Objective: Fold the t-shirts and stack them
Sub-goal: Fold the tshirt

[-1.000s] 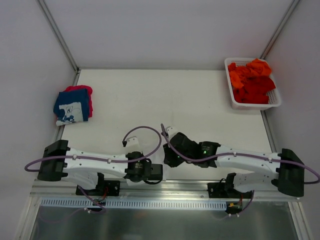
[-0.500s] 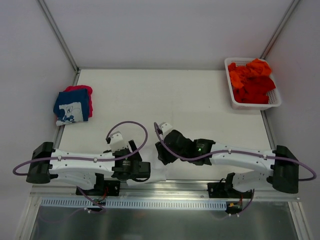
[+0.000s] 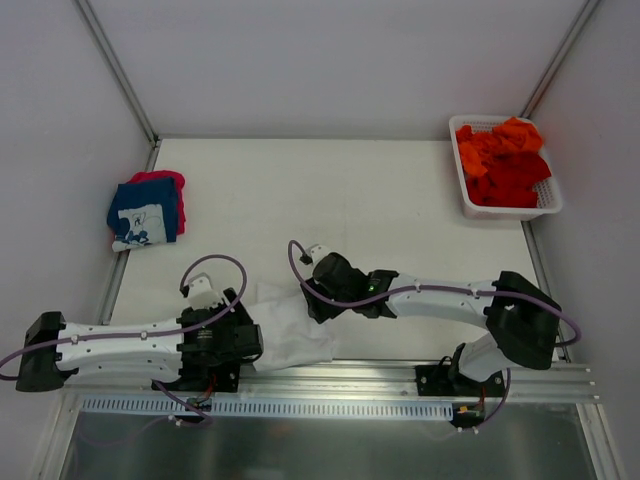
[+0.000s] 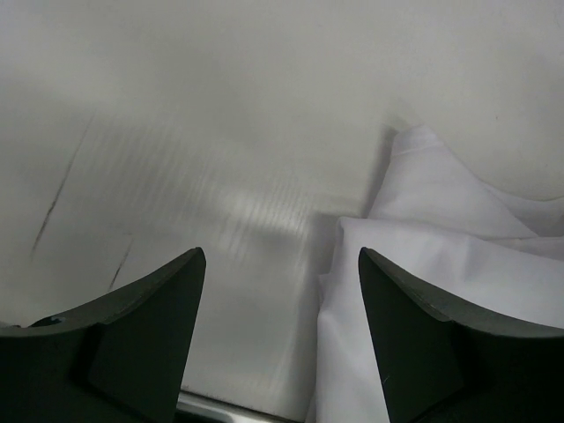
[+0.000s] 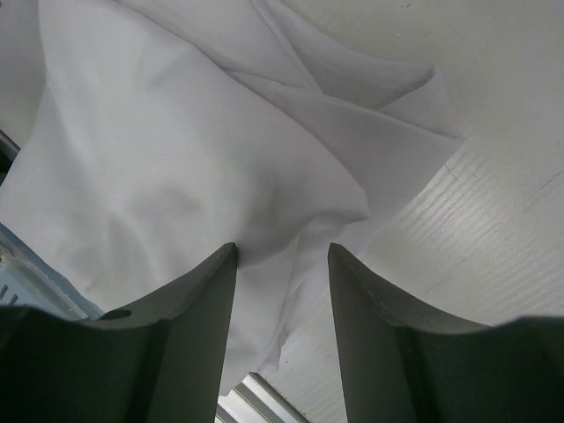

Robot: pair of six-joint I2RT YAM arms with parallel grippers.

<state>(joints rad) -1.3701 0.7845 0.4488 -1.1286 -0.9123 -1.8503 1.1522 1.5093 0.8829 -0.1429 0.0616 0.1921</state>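
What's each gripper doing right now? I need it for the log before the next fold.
Left gripper: open, empty, at the edge of the white t-shirt.
Right gripper: open, poised over the white t-shirt.

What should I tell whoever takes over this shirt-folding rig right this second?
Left gripper: fingers open, at the left edge of the white t-shirt, holding nothing.
Right gripper: fingers open, low over the same shirt, with cloth in the gap.
The white t-shirt lies rumpled at the near edge of the table, between the arms.
Done: navy t-shirt folded on top of the pink-red t-shirt, at the table's left side.
Left: fold and stack the white one, then the orange and red t-shirts in the basket.
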